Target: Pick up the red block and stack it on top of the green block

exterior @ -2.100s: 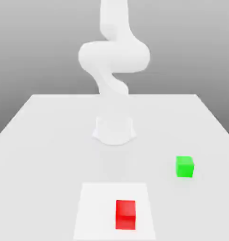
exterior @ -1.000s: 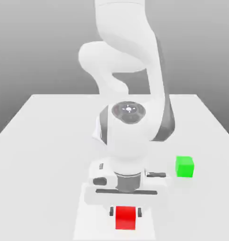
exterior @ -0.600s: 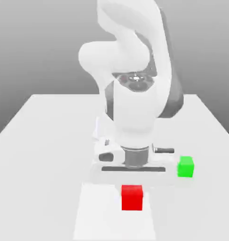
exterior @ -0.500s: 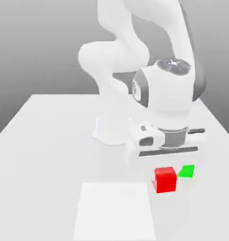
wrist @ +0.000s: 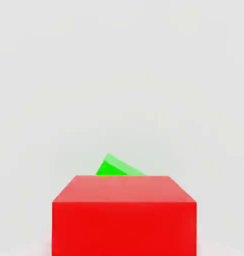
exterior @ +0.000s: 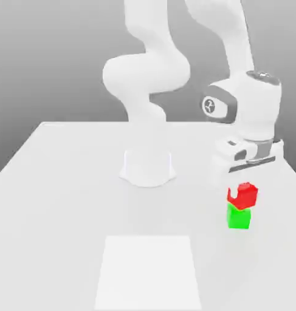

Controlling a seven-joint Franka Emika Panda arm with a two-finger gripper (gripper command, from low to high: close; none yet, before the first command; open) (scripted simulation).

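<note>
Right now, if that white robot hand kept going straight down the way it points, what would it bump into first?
The small bright green cube, directly beneath the hand in the exterior view. The hand holds the bright red cube turned above it; the white table comes next. How far above the green cube the red one is, I cannot tell.

White table (exterior: 65,200) w/ a paler square patch (exterior: 149,271) near front edge, maybe a mat; grey backdrop (exterior: 47,54).

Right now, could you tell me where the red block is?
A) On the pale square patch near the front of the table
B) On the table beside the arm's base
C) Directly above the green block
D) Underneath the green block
C: in the exterior view the red block is held in the gripper above the green block, turned slightly askew.
</note>
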